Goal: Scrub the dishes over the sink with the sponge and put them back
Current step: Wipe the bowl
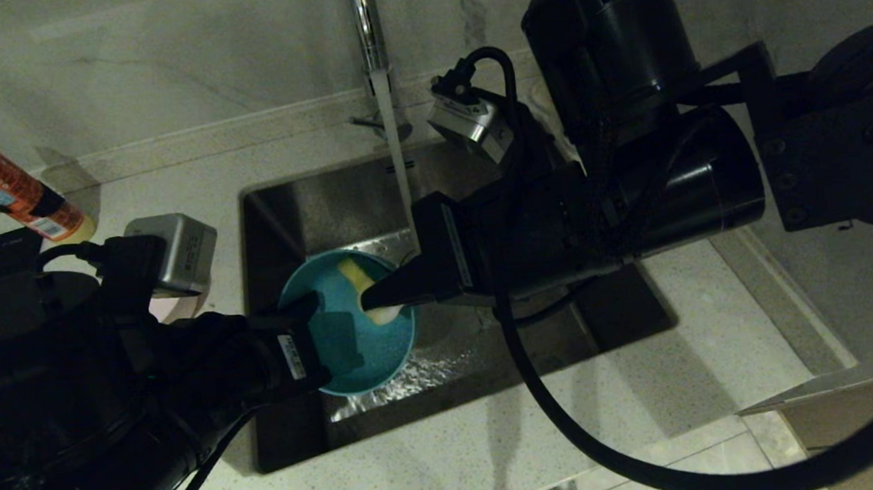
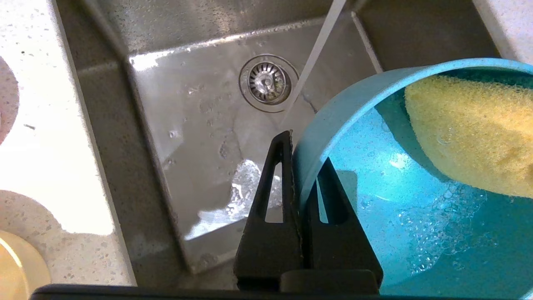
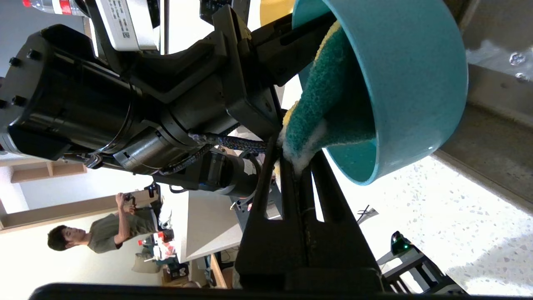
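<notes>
A light blue bowl hangs tilted over the sink. My left gripper is shut on its near rim, one finger inside and one outside, as the left wrist view shows. My right gripper is shut on the end of the sponge, whose body lies pressed inside the bowl. In the right wrist view the sponge's green side shows, with foam at the jaws. The green side rests against the wet, sudsy bowl.
The tap runs; its stream falls behind the bowl and splashes on the sink floor near the drain. On the counter to the left stand a pink bowl, a yellow bowl and an orange-labelled bottle.
</notes>
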Motion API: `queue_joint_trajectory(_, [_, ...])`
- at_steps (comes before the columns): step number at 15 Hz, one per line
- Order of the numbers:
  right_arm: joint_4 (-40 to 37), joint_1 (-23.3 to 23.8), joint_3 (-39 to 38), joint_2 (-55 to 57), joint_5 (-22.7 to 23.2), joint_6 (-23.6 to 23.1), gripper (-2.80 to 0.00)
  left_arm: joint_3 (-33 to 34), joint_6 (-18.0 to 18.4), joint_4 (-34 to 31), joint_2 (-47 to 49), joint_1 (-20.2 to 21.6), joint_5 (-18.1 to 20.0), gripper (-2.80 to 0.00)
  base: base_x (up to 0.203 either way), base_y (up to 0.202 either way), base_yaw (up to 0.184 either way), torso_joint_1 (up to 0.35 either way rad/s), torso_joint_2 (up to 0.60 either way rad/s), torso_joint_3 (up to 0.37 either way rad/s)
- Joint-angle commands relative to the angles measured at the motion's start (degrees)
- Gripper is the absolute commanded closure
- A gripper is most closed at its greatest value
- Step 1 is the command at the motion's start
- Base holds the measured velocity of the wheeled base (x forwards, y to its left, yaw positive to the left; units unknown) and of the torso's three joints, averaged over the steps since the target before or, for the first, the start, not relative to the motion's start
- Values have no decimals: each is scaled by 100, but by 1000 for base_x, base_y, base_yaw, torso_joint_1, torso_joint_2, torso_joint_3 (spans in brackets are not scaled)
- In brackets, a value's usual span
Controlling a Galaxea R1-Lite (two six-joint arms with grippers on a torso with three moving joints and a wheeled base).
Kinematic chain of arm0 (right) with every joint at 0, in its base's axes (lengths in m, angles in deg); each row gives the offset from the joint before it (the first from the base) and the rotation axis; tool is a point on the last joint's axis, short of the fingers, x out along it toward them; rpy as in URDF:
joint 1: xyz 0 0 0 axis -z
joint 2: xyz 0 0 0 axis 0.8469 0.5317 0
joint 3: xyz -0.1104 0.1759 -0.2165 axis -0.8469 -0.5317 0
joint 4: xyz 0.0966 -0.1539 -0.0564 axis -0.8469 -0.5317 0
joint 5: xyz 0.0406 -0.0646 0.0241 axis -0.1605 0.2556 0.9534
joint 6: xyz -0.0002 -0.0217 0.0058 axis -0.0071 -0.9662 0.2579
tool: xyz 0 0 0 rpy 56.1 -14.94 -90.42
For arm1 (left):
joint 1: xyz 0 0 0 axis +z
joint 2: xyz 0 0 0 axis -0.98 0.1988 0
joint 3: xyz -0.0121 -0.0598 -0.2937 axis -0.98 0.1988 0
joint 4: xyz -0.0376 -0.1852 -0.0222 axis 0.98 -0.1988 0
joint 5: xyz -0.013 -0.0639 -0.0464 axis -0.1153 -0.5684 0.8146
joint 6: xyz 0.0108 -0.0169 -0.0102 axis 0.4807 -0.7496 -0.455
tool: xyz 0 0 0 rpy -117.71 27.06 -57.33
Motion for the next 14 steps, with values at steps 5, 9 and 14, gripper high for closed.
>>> queue_joint_trajectory(5, [-2,-88,-5,266,23,7,0,-39,26,24,0,0,-1,0,0,0,0,0,0,0])
queue_joint_trajectory(9, [23,-151,22,403,23,-2,0,-29,22,23,-18,0,8,0,0,0,0,0,0,0])
queue_joint_trajectory(14, [139,-91,10,120,-2,9,0,13,10,25,-53,0,17,0,0,0,0,0,0,0])
